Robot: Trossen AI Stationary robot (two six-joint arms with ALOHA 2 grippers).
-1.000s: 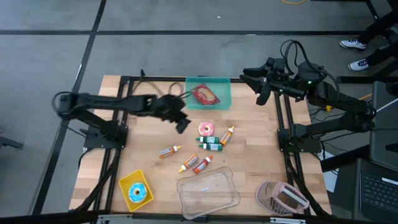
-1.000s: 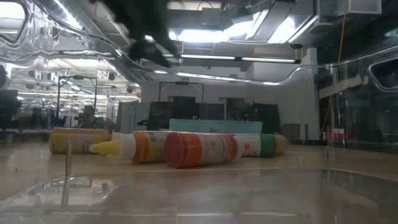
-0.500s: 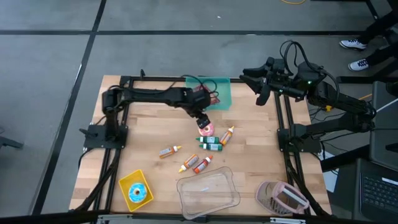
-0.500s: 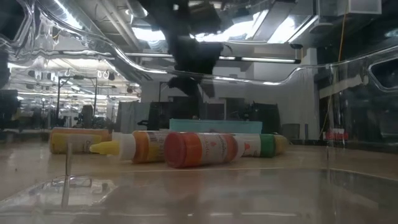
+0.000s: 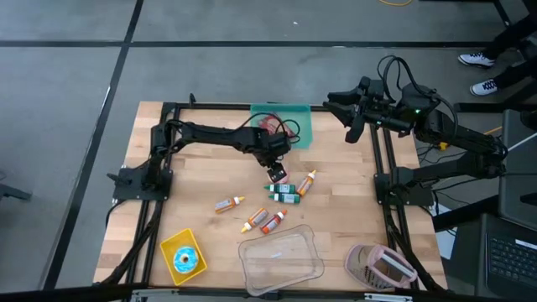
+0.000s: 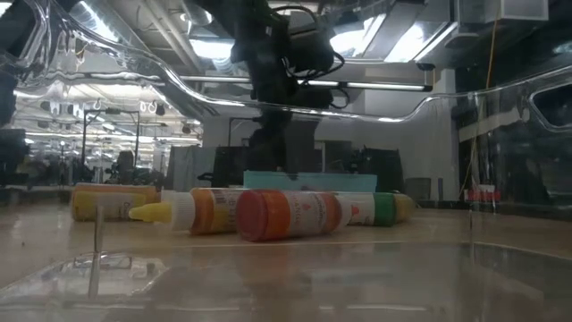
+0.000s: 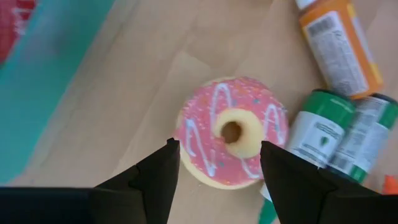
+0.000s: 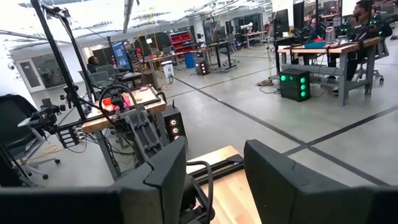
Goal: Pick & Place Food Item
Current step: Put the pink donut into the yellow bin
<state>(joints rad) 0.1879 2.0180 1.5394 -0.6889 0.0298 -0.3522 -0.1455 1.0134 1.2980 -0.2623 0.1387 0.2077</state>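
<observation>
A pink-iced donut [image 7: 231, 132] with white stripes lies flat on the wooden table, next to a green bottle [image 7: 323, 134] and an orange bottle [image 7: 339, 43]. My left gripper [image 7: 219, 163] hangs over it, pointing steeply down and open, with one finger on either side of the donut's near part; I see no touch. From above, the gripper [image 5: 277, 174] hides most of the donut. A teal bin [image 5: 295, 122] at the table's far edge holds a red food item [image 5: 270, 124]. My right gripper [image 8: 214, 168] waits raised at the far right, open and holding nothing.
Several small bottles [image 5: 264, 220] lie scattered at mid-table. A clear container [image 5: 281, 258], a yellow tub with a blue donut [image 5: 184, 256] and a pink basket [image 5: 379, 267] line the near edge. Black frame rails [image 5: 151, 210] run along both sides.
My left gripper has swung from left of centre toward the table's right, come down and tipped to point more steeply downward, ending over the pink donut. The donut and the bottles have stayed where they were.
</observation>
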